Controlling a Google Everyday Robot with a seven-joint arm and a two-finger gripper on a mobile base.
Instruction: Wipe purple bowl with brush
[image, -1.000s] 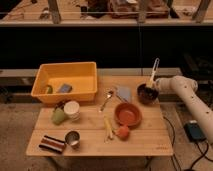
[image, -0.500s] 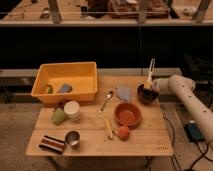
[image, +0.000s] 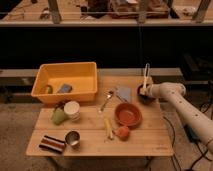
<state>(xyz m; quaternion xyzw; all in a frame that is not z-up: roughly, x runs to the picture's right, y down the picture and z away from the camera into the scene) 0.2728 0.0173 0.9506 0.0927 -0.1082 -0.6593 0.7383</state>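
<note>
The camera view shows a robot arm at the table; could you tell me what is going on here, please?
The robot's arm reaches in from the right, with its gripper at the purple bowl near the back right of the table. The gripper is shut on the brush, whose pale handle stands nearly upright with its head down in the bowl, so wiping seems under way. The orange bowl sits just in front, apart from the gripper.

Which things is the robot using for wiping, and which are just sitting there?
In use: brush, held by the tool at the table's back right; purple bowl below it.
Just sitting: orange bowl, spoon, yellow tub, green cup, metal cup.
</note>
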